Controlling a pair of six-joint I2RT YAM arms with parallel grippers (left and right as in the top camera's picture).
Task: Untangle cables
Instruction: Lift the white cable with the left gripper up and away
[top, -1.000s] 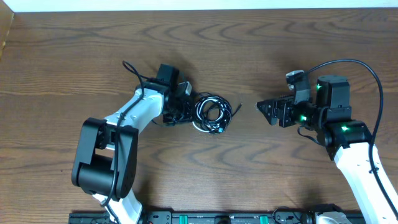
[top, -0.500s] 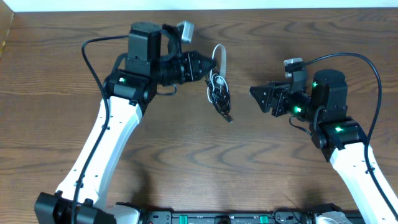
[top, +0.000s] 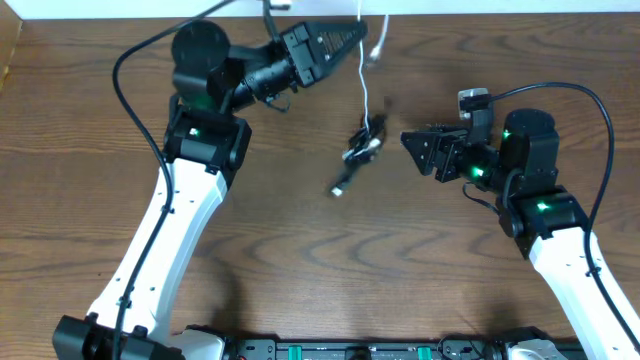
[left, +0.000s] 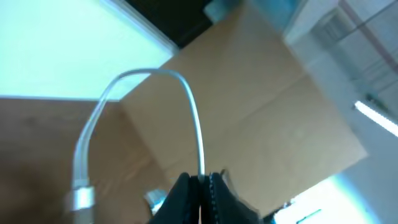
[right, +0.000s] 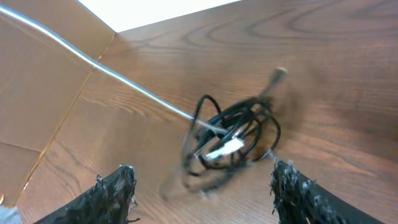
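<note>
My left gripper (top: 356, 30) is raised high at the back and shut on the white cable (top: 364, 85). In the left wrist view the white cable (left: 194, 118) loops over above the shut jaws (left: 200, 182). It runs down to a small tangle of black cables (top: 362, 145), with one plug end (top: 338, 188) trailing to the lower left. My right gripper (top: 412, 150) is open and empty just right of the tangle. In the right wrist view the tangle (right: 235, 134) is blurred, ahead of the open fingers (right: 205, 199), and the white cable (right: 93, 59) runs taut to the upper left.
The wooden table (top: 300, 260) carries nothing else. Its far edge meets a white wall (top: 500, 6). A cardboard box edge (top: 8, 60) shows at the far left. Thick black cords (top: 600, 130) loop from the arms.
My left gripper has risen and moved toward the back right with the white cable. The cable has been pulled taut above the tangle. My right arm has barely moved.
</note>
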